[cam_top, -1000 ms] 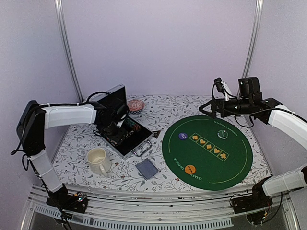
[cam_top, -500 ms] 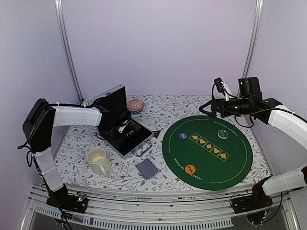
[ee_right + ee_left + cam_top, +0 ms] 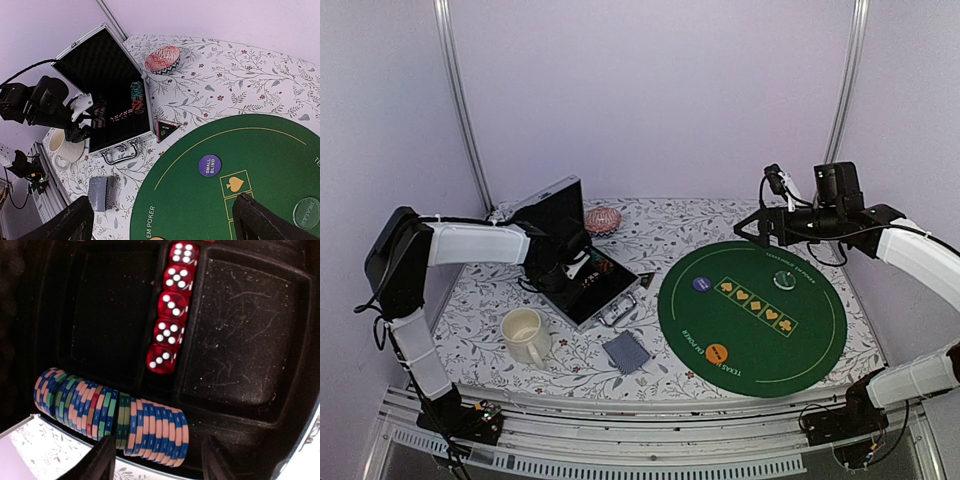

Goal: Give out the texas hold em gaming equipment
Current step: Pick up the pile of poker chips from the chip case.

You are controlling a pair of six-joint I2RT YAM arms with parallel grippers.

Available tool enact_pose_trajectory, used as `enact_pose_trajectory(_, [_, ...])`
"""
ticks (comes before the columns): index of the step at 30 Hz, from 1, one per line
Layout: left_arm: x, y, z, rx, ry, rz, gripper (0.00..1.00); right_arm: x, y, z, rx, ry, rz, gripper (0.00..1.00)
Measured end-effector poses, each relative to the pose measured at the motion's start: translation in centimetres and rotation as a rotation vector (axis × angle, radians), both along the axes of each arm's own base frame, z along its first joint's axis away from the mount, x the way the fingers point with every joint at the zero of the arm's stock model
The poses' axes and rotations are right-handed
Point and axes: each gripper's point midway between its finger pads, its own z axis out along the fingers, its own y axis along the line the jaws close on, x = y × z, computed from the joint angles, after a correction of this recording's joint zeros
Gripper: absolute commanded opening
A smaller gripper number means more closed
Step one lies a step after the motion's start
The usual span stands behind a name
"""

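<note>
The left gripper (image 3: 157,464), fingers spread and mostly cut off, hovers over poker chips (image 3: 110,415) racked in the open case (image 3: 588,285) near the tabletop's left edge. The right gripper (image 3: 167,220) is spread wide near the far edge. Playing cards (image 3: 625,352) lie by the near edge.

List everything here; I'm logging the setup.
Open black case: one, left side.
Striped poker chips: many, blue-green-pink, inside case.
Translucent red dice: five, in case.
Round green felt mat: one, right.
Purple disc, orange disc, clear disc: one each, on mat.
Grey-blue card deck: one, beside mug.
Black-red triangle marker: one, between case and mat.
Cream ceramic mug: one, before case.
Pink patterned bowl: one, behind case.
Left gripper: open, over chips.
Right gripper: open, raised.
</note>
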Motion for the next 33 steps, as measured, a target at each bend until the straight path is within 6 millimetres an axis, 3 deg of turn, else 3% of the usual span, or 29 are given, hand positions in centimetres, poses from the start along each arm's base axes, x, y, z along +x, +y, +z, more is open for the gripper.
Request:
enact_pose_trajectory(9, [0.7, 0.5, 0.0, -0.019, 0.007, 0.006, 0.68, 0.1, 0.0, -0.5, -0.007, 0.020, -0.002, 0.99])
enact_pose_trajectory(15, [0.7, 1.3, -1.9, -0.029, 0.064, 0.028, 0.69, 0.1, 0.0, -0.6, -0.008, 0.022, -0.003, 0.99])
enact_pose_trajectory(24, [0.7, 1.2, -2.0, -0.041, 0.072, 0.021, 0.64, 0.0, 0.0, -0.6, -0.009, 0.026, -0.003, 0.99])
enact_pose_trajectory(26, [0.7, 1.3, -1.9, -0.039, 0.071, 0.020, 0.58, 0.0, 0.0, -0.7, -0.010, 0.027, -0.003, 0.99])
enact_pose_trajectory(33, [1.3, 1.7, -1.9, -0.043, 0.059, 0.029, 0.16, 0.0, 0.0, -0.8, -0.012, 0.032, -0.003, 0.99])
